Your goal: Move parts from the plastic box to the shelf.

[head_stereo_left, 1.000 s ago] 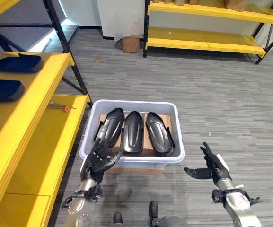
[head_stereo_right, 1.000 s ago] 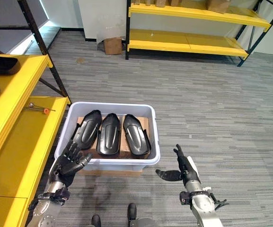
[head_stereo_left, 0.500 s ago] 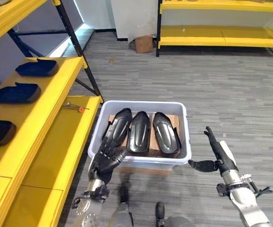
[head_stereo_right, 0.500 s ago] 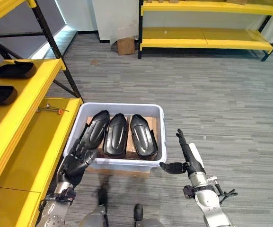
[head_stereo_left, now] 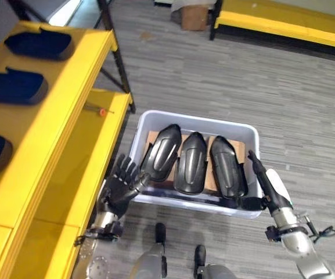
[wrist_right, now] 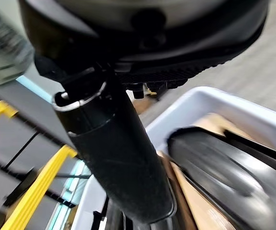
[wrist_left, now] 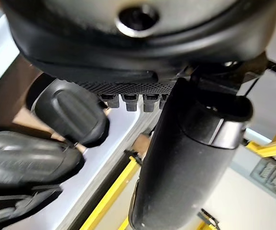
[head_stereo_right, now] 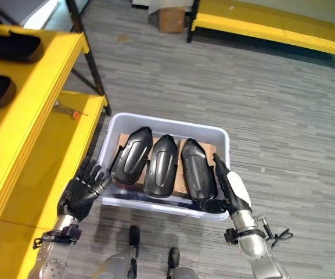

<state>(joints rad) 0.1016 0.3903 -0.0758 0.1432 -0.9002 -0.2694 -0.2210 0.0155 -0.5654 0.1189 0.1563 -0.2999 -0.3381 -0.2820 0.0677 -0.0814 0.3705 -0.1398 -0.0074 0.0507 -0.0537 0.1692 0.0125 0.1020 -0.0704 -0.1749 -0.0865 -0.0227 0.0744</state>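
Both our hands are spread and holding nothing, left hand [head_stereo_left: 119,187] and right hand [head_stereo_left: 267,187] flanking the plastic box [head_stereo_left: 197,120] where three black parts [head_stereo_left: 192,162] lie between them, so we should take the nearest part squarely by both sides before lifting.

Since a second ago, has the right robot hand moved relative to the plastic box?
Yes. The right robot hand has closed in from clear of the plastic box to its near right corner, fingers straight.
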